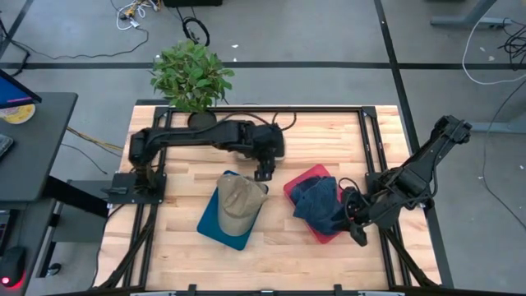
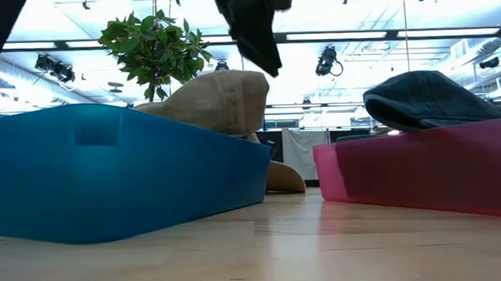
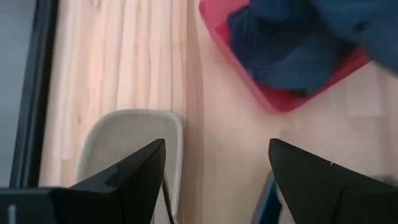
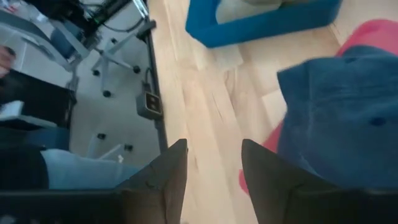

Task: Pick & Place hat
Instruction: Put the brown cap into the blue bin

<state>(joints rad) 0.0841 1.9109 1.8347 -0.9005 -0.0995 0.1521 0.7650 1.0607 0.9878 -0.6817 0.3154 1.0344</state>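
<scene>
A tan cap (image 1: 240, 204) lies in the blue tray (image 1: 212, 226) at the table's middle; its brim (image 3: 134, 140) reaches out past the tray's far end. My left gripper (image 1: 263, 174) hangs open above that far end, a little to the brim's right, touching nothing. A dark blue hat (image 1: 320, 201) is heaped in the red tray (image 1: 300, 182) to the right. My right gripper (image 1: 359, 238) stands open at the red tray's near right corner, the blue hat (image 4: 342, 118) just beside it and nothing between its fingers.
A potted plant (image 1: 191, 74) stands at the table's far edge. Black frame rails (image 1: 371, 140) run along both sides. Bare wood (image 1: 275, 222) lies between the two trays. A person's leg (image 4: 62, 174) shows beyond the table's near edge in the right wrist view.
</scene>
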